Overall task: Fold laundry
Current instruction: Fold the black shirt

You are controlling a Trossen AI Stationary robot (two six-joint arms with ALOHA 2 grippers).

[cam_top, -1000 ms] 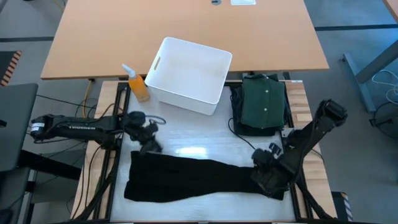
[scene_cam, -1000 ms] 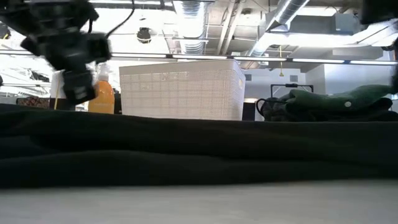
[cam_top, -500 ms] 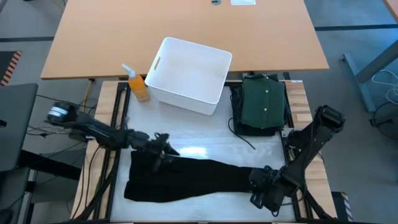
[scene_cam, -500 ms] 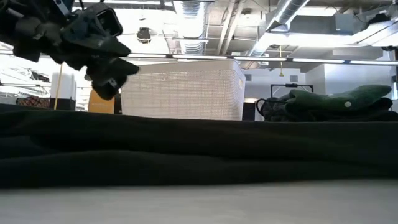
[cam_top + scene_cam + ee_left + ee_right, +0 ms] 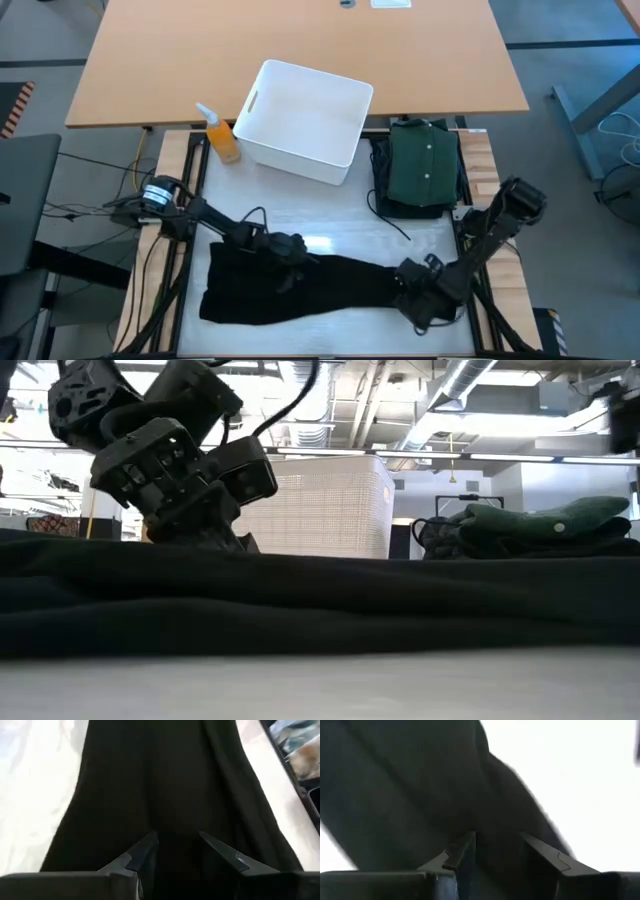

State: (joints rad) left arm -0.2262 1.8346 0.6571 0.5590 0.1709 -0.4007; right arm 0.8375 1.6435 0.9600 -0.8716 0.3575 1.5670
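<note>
Trousers point(image 5: 300, 285) are lying along the table's near edge, long axis running left to right. I am lowering my left gripper point(image 5: 290, 262) onto the middle and my right gripper point(image 5: 420, 295) onto the right end, both part-open, holding nothing.

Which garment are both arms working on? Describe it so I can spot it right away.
Start at the white bin at the table's far edge, then come to the near edge. The long black garment lies flat across it, left gripper and right gripper over it. The green shirt sits folded beside the bin.
</note>
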